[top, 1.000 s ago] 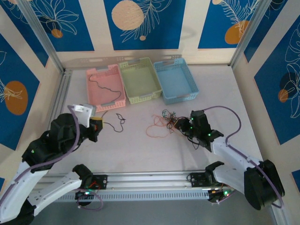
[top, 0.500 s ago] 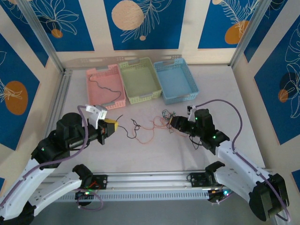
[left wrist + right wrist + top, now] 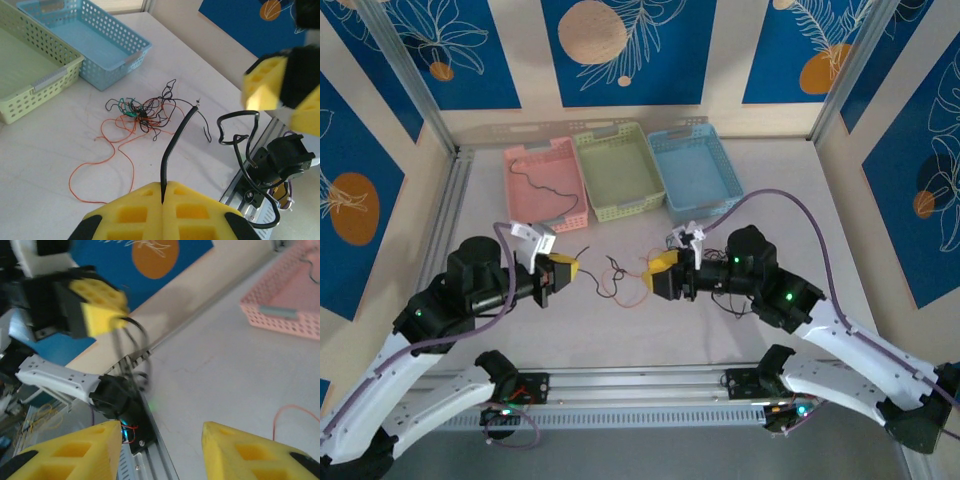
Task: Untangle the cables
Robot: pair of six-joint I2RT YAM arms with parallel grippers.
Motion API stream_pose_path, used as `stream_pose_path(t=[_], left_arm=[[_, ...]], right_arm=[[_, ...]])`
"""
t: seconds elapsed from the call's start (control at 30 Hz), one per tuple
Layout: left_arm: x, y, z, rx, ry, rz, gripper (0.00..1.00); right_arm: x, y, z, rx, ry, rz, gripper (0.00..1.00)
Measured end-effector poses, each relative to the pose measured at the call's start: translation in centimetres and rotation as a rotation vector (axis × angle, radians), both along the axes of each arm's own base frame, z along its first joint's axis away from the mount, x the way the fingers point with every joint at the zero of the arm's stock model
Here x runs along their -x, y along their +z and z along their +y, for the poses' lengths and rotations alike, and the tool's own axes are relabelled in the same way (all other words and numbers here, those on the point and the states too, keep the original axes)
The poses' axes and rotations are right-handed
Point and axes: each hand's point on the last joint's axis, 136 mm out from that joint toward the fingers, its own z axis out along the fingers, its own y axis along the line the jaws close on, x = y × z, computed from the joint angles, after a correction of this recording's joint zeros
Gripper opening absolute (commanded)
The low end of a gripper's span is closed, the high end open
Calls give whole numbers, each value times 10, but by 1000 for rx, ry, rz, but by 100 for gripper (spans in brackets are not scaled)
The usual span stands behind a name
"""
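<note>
Left gripper [image 3: 162,192] clenching black cable [image 3: 175,142], holding it off tabletop [image 3: 45,150], probably freeing it from tangle [image 3: 142,112]; right gripper [image 3: 659,275], jaws parted, facing it, likely lining up second grip.

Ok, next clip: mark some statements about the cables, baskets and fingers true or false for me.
1. The left fingers are shut on a black cable. True.
2. The right fingers grip the orange cable. False: they are open and empty.
3. Another black cable lies in the pink basket. True.
4. The cable tangle sits in the blue basket. False: it lies on the table.
</note>
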Motion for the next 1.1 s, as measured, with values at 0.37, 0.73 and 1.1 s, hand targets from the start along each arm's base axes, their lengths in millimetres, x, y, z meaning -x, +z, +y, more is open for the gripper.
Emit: stream_pose_path(t=[0.37,0.73,1.1], left_arm=[[-3,-3,0,-10,11,5,0],[-3,-8,0,-26,14,22,0],[-4,-9,0,-28,14,24,0]], right_arm=[[-3,1,33,135,11,-15,44],[-13,-9,42,218,-18,-26,41],[-20,-22,51,285,-27,-53,8]])
